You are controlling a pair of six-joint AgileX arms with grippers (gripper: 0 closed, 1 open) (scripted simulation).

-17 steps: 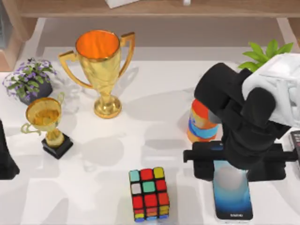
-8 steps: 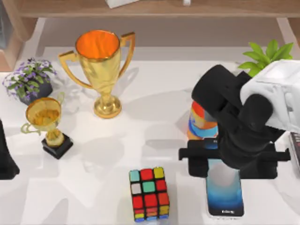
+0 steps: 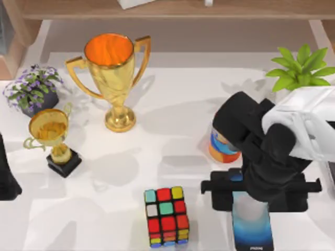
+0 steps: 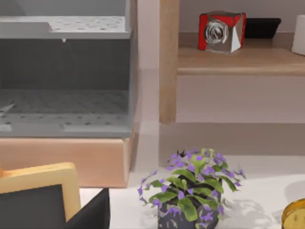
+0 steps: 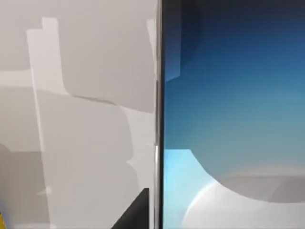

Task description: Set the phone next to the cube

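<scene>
One arm works: the right gripper (image 3: 260, 193) sits over the slim blue-screened phone (image 3: 253, 226) (silver rim (image 5: 157, 114)), fingers' state I cannot tell. It lies right of the black-framed multicoloured puzzle cube (image 3: 167, 216), apart. Left arm parked at the table's left edge.

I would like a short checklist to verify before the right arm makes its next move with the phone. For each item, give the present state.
1. Right gripper is over the phone: ok, it covers the phone's far end in the top view.
2. Grip on the phone is secure: cannot tell, the arm hides the fingers.
3. Phone is beside the cube: not ok, a strip of bare table separates them, phone on the cube's right.
4. Path toward the cube is free: ok, nothing lies in that strip.
5. Banded can is clear of the arm: cannot tell, the arm overlaps it from above.
6. Left arm is out of the way: ok, parked at the table's left edge.
</scene>
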